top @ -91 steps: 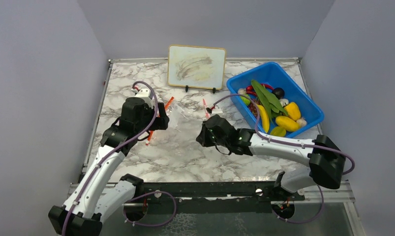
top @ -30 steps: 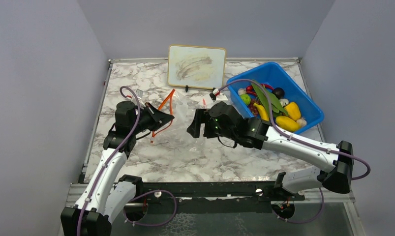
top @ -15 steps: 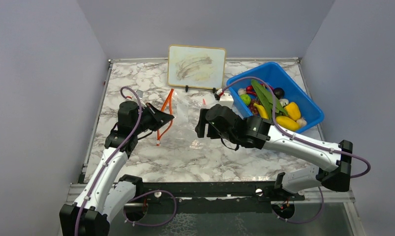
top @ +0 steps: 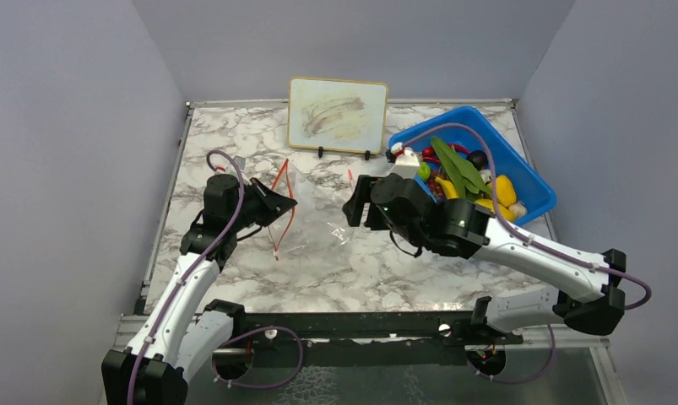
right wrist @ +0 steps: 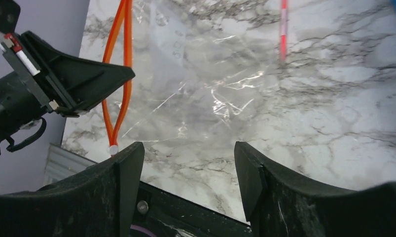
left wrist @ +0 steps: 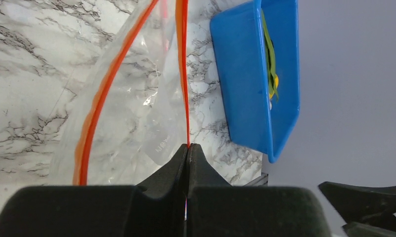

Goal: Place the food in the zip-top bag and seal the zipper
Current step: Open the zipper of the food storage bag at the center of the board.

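The clear zip-top bag (top: 322, 218) lies on the marble table, its mouth lifted at the left. My left gripper (top: 286, 202) is shut on the red-orange zipper (top: 281, 187). In the left wrist view its fingertips (left wrist: 188, 146) pinch one strand of the zipper (left wrist: 185, 74), and the other strand curves away to the left over the bag (left wrist: 131, 113). My right gripper (top: 360, 205) hovers open over the bag's right side, with nothing between its fingers (right wrist: 188, 148). The bag (right wrist: 200, 89) and zipper (right wrist: 121, 64) lie below it. The food (top: 469, 181) is heaped in the blue bin.
The blue bin (top: 523, 162) stands at the back right, also seen in the left wrist view (left wrist: 245, 74). A framed board (top: 338, 114) leans at the back centre. A small red-and-white pen (top: 350, 175) lies beside the bag (right wrist: 283, 29).
My right gripper has drifted right and toward the back, nearer the bin, with its jaws much wider. The left gripper has turned and shut on the zipper.
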`<state>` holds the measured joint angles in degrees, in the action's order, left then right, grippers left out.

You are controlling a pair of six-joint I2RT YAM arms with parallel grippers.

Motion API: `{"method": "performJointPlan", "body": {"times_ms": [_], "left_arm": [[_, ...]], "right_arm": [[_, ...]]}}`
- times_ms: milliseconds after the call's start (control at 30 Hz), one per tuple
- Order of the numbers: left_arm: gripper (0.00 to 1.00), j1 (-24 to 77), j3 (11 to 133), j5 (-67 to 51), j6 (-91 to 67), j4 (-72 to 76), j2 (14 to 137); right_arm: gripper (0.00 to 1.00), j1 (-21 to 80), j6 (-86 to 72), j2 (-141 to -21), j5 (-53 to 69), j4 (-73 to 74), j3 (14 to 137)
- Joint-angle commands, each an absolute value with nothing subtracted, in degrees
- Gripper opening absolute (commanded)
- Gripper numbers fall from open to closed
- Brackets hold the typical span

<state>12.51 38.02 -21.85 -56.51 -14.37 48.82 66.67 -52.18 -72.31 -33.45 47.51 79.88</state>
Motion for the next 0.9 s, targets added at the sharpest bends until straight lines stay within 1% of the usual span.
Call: {"method": "performJointPlan", "body": {"times_ms": [0,167,367,567,667,700,733,767,800,833,867], "left_arm": [[0.0,12.91,39.99,-22.74,-59.7,-13.5,47.32],[0.0,12.96,38.75,-23.33,-63.37,-13.23,45.45],[0.0,13.01,37.07,-24.59,-66.68,-12.16,43.7],[0.0,13.01,36.92,-25.15,-67.7,-12.13,42.68],[0.0,13.01,36.62,-24.84,-67.28,-12.13,42.49],[0.0,13.01,36.5,-24.98,-66.95,-12.13,42.61],[0.0,13.01,36.52,-25.27,-66.46,-12.19,42.79],[0.0,13.01,36.68,-25.66,-65.77,-12.09,43.02],[0.0,13.01,37.05,-26.12,-64.83,-12.12,43.2],[0.0,13.01,37.5,-26.53,-63.63,-12.18,43.51],[0.0,13.01,38.16,-26.84,-62.13,-12.41,43.84]], "right_arm": [[0.66,67.35,-50.14,-75.99,-24.34,29.91,74.56],[0.53,68.2,-49.29,-81.99,-21.35,17.86,73.33],[0.53,71.49,-49.28,-90.3,-23.01,15.95,77.57],[0.52,71.57,-52.16,-93.44,-23.34,11.64,76.61],[0.49,71.64,-52.25,-94.82,-24.14,11.09,77.21],[0.44,71.64,-52.32,-95.35,-24.94,12.03,77.84],[0.35,71.65,-52.3,-95.85,-26.02,13.34,78.5],[0.25,71.64,-52.6,-96.04,-27.26,14.82,79.05],[0.1,71.65,-52.94,-95.85,-28.61,16.03,78.96],[0.03,71.66,-53.13,-95.29,-30.19,15.98,78.29],[0.01,71.7,-53.21,-94.52,-31.28,15.53,77.17]]}}
